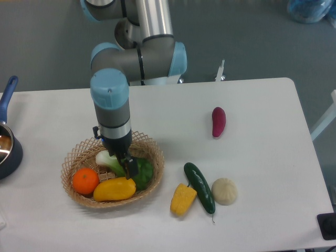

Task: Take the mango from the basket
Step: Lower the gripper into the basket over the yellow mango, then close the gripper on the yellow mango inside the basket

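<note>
The mango (114, 189), glossy yellow and oblong, lies at the front of the round wicker basket (150, 181). My gripper (125, 167) hangs above the basket just above the mango's right half, its dark fingers over the green leafy vegetable (142, 172). The fingers look slightly apart with nothing between them. The mango rests on the basket floor, touching the orange (85, 181) on its left. The arm's wrist hides part of the basket's back rim.
On the table right of the basket lie a yellow corn piece (182, 199), a dark green cucumber (199, 187) and a pale round bun-like item (224, 191). A purple sweet potato (218, 121) lies further back. A blue pot (6, 147) stands at the left edge.
</note>
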Controlling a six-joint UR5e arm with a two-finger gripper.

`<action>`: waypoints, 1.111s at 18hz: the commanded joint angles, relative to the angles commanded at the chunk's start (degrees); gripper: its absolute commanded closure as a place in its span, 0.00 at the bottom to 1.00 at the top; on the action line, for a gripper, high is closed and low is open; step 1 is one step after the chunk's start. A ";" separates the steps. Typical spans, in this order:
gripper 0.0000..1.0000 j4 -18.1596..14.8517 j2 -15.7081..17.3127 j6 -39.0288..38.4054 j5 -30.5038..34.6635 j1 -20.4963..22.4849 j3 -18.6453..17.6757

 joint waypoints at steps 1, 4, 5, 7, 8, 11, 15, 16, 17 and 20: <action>0.00 0.53 -0.70 0.00 0.88 -0.61 0.26; 0.00 0.80 -1.76 0.09 1.15 -1.06 1.05; 0.00 0.80 -2.20 0.44 1.15 -1.23 1.14; 0.00 1.06 -3.08 1.05 1.85 -1.41 1.58; 0.00 1.50 -3.26 1.05 2.29 -1.85 1.76; 0.00 2.03 -3.87 1.05 2.73 -2.20 1.85; 0.00 2.12 -4.66 0.88 3.60 -2.29 2.02; 0.00 2.21 -4.84 0.88 3.96 -2.29 2.02; 0.00 2.21 -5.45 0.88 4.14 -2.29 2.54; 0.00 2.12 -6.25 0.88 4.14 -2.38 3.16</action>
